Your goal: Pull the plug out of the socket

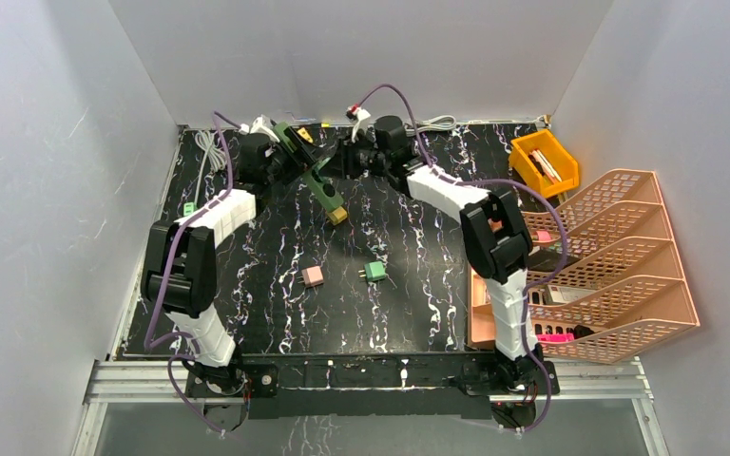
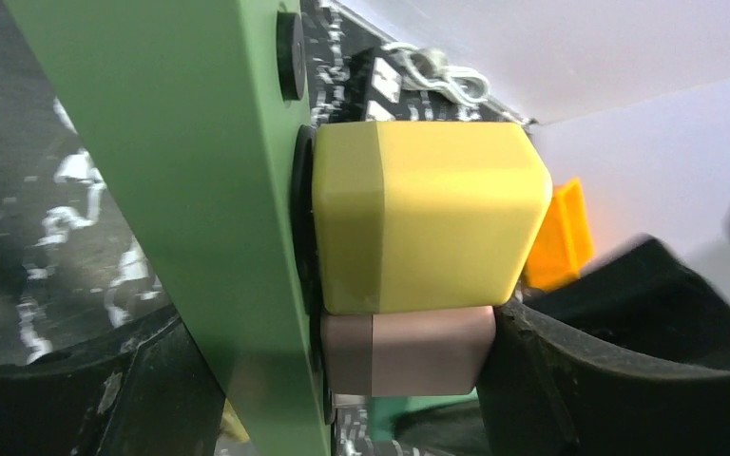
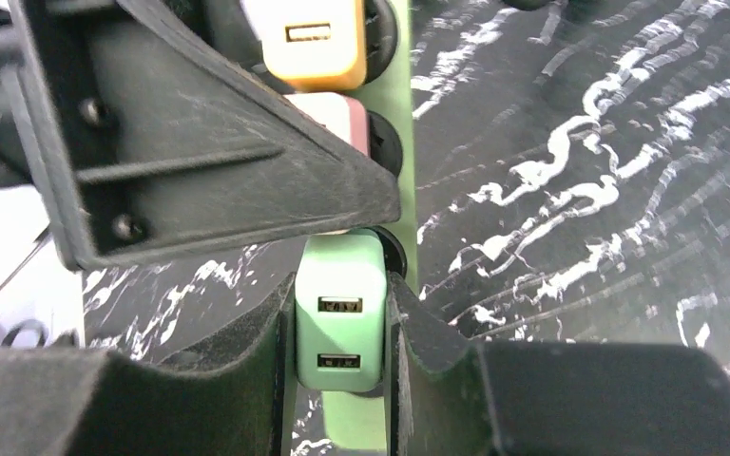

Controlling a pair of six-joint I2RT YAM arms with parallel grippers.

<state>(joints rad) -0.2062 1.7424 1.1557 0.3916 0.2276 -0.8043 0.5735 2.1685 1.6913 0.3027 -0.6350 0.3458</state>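
Note:
A green socket strip (image 1: 318,180) is held off the table at the back, tilted. Two plugs sit in it: a yellow plug (image 2: 428,214) and a pink plug (image 2: 409,350). My left gripper (image 2: 342,380) is shut across the strip (image 2: 200,190) and the pink plug, one finger behind the strip and one on the plug's face. My right gripper (image 3: 339,351) is shut on a light green plug with two USB ports, its pads flat on both sides. The plug is out of the strip (image 3: 399,142).
A loose pink plug (image 1: 313,276) and a loose green plug (image 1: 374,272) lie mid-table. An orange bin (image 1: 544,161) and peach stacked trays (image 1: 608,256) stand on the right. Cables (image 1: 211,147) run along the back wall. White walls enclose three sides.

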